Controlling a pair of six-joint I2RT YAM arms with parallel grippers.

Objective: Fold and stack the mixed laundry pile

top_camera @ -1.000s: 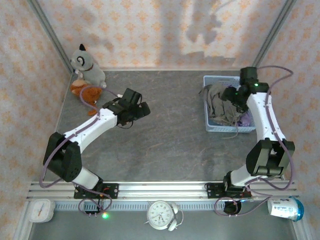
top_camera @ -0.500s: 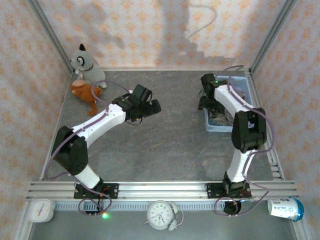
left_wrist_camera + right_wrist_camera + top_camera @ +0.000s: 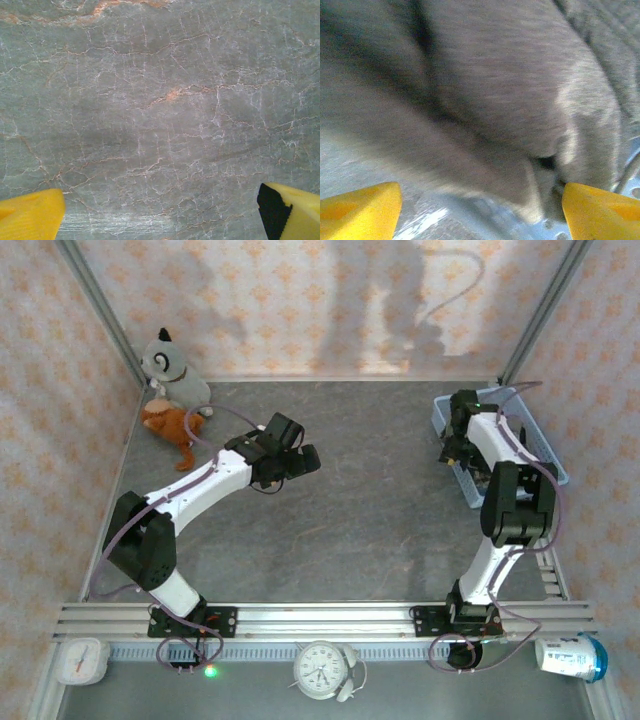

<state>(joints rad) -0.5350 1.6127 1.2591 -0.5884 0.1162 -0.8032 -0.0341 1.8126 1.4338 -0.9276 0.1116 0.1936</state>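
Nothing folded yet: we see the taupe garment (image 3: 470, 100) in the basket (image 3: 548, 462); left end effector (image 3: 160, 212) and right end effector (image 3: 480, 210) spread.

grey plush toy (image 3: 172, 368) beside orange plush toy (image 3: 170, 426), far left; blue basket (image 3: 468, 483) right; alarm clock (image 3: 322, 668) front.

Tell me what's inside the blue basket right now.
Bunched taupe grey cloth lies on the basket's light blue plastic, just ahead of the open right pincer. Whatever is beneath that cloth is covered, and from above the right arm hides most of the basket's inside.
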